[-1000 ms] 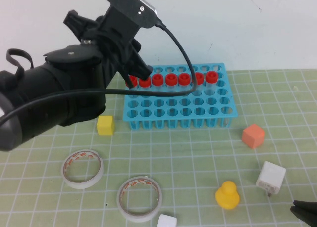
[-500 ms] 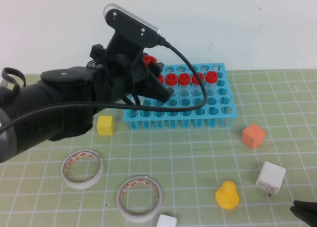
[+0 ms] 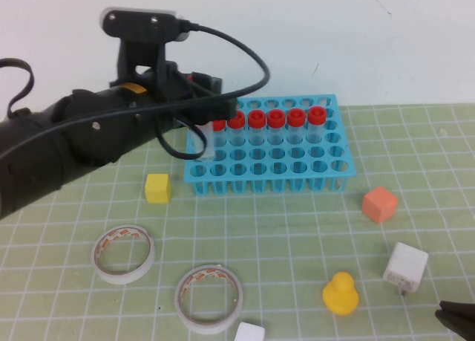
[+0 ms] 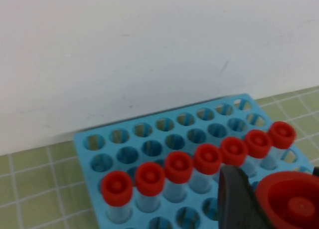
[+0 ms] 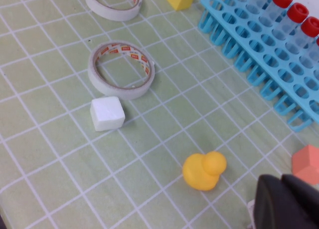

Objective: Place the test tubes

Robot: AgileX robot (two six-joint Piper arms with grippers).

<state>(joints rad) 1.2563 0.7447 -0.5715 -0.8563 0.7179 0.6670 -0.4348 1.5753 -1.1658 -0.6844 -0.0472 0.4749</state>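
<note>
High view: the left tool gripped a clear, red-capped test tube at the left end of the blue plastic rack. The right tool lay closed at the gridded counter's near right corner.
Left wrist view: seven racked tubes stood in one row.
Right wrist view: a glossy yellow duck.
</note>
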